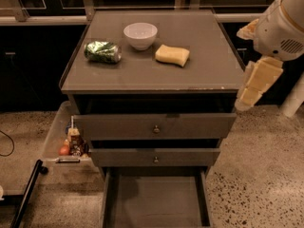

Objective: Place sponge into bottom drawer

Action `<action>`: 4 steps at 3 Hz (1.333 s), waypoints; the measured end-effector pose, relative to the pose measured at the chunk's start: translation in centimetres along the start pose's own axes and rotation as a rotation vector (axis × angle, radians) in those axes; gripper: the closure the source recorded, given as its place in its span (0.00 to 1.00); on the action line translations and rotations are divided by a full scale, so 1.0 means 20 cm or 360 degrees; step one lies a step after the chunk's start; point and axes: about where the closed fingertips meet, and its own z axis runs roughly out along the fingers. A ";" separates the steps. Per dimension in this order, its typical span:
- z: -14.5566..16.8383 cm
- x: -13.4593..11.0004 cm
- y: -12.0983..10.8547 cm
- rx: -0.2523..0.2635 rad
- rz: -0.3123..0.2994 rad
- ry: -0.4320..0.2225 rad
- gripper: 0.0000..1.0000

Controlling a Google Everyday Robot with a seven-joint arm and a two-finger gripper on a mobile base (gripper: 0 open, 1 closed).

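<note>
The pale yellow sponge (172, 55) lies on the grey cabinet top (190, 75), right of a white bowl. The bottom drawer (156, 201) is pulled out at the foot of the cabinet, its flat grey floor bare. My gripper (251, 90) hangs at the cabinet's right edge, pointing down, off to the right of the sponge and well apart from it, with nothing in it.
A white bowl (140, 35) and a crumpled green can (102, 52) sit on the top, left of the sponge. Two upper drawers with round knobs (156, 128) are slightly ajar. A clear bin of small items (71, 144) stands on the floor at the left.
</note>
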 end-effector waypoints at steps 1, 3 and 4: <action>0.13 -0.03 -0.19 0.0048 -0.0029 -0.0142 0.00; 0.18 -0.05 -0.26 0.0123 -0.0016 -0.0227 0.00; 0.26 -0.08 -0.42 0.0254 -0.0003 -0.0388 0.00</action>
